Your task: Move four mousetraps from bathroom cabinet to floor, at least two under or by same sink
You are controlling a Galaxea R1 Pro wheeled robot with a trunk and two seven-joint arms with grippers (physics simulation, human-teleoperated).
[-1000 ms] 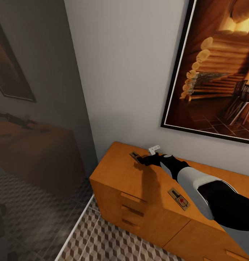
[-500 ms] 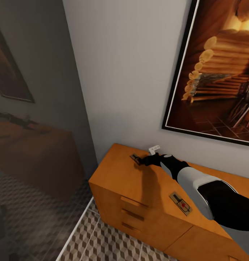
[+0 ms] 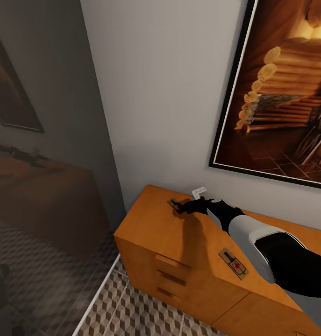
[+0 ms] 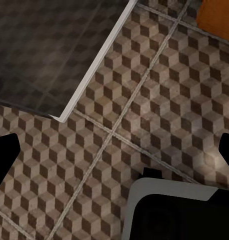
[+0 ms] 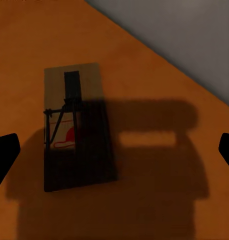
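Two mousetraps lie on the orange-brown cabinet [image 3: 151, 238]. One mousetrap [image 3: 174, 204] rests near the top's far left corner, and my right gripper [image 3: 184, 207] hovers right beside it, open. In the right wrist view this mousetrap [image 5: 77, 127] lies flat, partly in the gripper's shadow, between my widely spread fingertips [image 5: 5, 152], nearer one of them; right gripper [image 5: 114, 152] holds nothing. A second mousetrap [image 3: 233, 263] sits near the front edge beside my right forearm. My left gripper [image 4: 114, 155] hangs open over the cube-patterned bathroom floor [image 4: 144, 100].
A large framed picture [image 3: 281, 93] hangs on the wall above the cabinet. A dark glass panel [image 3: 39, 140] with a white bottom rail [image 3: 97, 298] stands left of the cabinet. A small white bracket [image 3: 199, 191] sticks out by the wall. My own base [image 4: 179, 210] shows below the left gripper.
The head camera shifted slightly, so the picture slid a little. My right gripper came down closer to the far left mousetrap; both mousetraps hold the same places on the cabinet top.
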